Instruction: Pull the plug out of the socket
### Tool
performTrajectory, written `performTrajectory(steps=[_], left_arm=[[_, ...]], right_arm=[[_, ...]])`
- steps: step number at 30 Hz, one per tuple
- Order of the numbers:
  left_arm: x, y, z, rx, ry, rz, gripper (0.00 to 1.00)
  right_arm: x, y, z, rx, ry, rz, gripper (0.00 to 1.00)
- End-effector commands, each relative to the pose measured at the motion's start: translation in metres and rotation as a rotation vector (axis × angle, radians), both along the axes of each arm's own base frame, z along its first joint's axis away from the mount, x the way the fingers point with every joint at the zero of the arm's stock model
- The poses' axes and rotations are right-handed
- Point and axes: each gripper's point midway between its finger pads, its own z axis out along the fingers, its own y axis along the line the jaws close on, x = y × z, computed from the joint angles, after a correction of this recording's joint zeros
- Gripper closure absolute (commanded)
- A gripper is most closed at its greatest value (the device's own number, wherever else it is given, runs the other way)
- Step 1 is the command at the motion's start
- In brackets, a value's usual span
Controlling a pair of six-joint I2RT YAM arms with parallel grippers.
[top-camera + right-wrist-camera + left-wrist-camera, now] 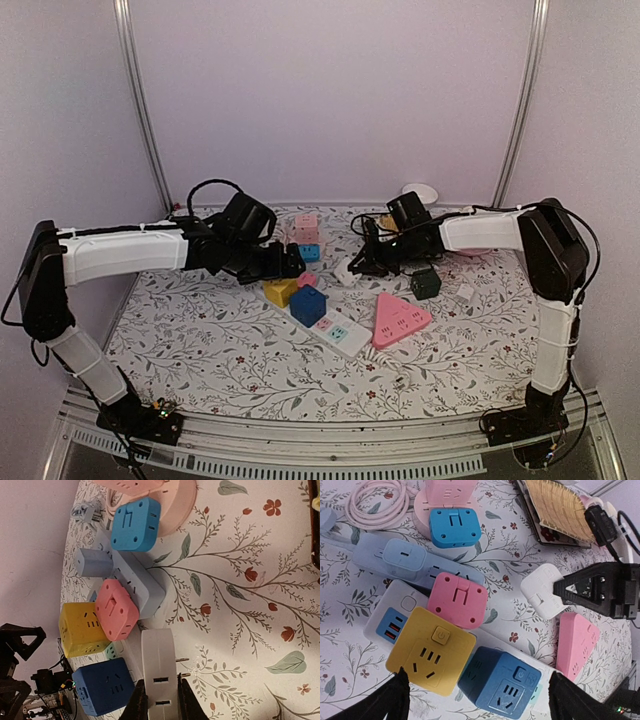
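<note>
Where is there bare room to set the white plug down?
The near table is bare, in front of the white strip and pink triangle, and at near left under the left arm. The middle is crowded: yellow cube, blue cube, more sockets behind.

Left arm (120, 255), right arm (480, 232): white shell links, black joints. Black cables (213, 181) loop near wrists. Fingers (612, 587) black, triangular cut-outs, small screws.

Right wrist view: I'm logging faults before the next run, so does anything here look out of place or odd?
Only the white plug stands out. It is clamped in the right end effector with its two metal prongs bare and in no socket. Nothing looks spilled or broken.
</note>
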Motion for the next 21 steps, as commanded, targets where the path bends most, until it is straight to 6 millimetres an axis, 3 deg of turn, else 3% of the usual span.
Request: performTrajectory(steps=[1,6,12,15,21], left_arm=[[0.000,0.012,0.005,0.008,-0.007,0.025,0.03],[-0.002,0.018,0.003,0.003,-0.006,0.040,0.03],[-0.004,0.021,0.000,0.003,-0.003,0.047,0.03],[-0.004,0.021,0.000,0.002,-0.003,0.046,0.03],[-0.002,0.021,0.000,0.004,-0.007,0.046,0.03]], right_arm=[[0.009,-0.004,-0.021,-0.039,0.041,-0.013,0.92],[0.011,-0.005,-0.033,-0.059,0.064,-0.014,0.82],[0.009,-0.013,-0.039,-0.103,0.068,-0.023,0.55],[0.010,-0.019,-0.037,-0.134,0.051,-0.032,0.42],[0.016,-0.031,-0.021,-0.199,-0.008,-0.061,0.26]])
